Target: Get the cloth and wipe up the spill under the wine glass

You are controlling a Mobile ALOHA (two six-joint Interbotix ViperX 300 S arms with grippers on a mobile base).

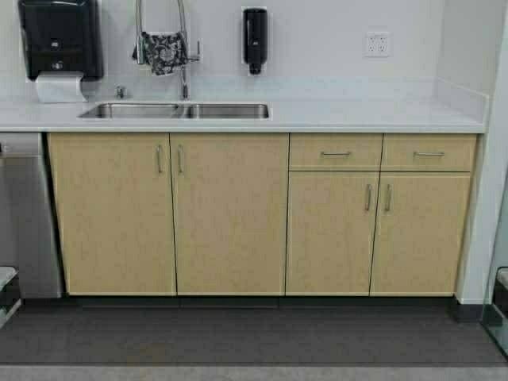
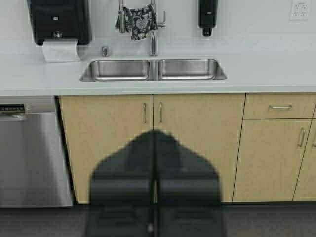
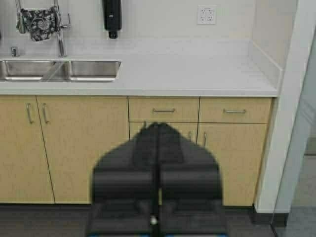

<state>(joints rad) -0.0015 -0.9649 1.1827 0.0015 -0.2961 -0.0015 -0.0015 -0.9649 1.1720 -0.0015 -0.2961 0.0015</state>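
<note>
The cloth, dark with a pale floral pattern, hangs over the faucet above the double sink; it also shows as the cloth in the left wrist view and the cloth in the right wrist view. The wine glass and the spill are out of view. My left gripper is shut and empty, held well back from the cabinets. My right gripper is likewise shut with nothing in it. Only a bit of each arm shows at the edges of the high view.
A white countertop runs to a side wall at the right. Tan cabinet doors and drawers stand below it, a steel dishwasher at left. A paper towel dispenser and soap dispenser hang on the wall. Dark floor mat lies ahead.
</note>
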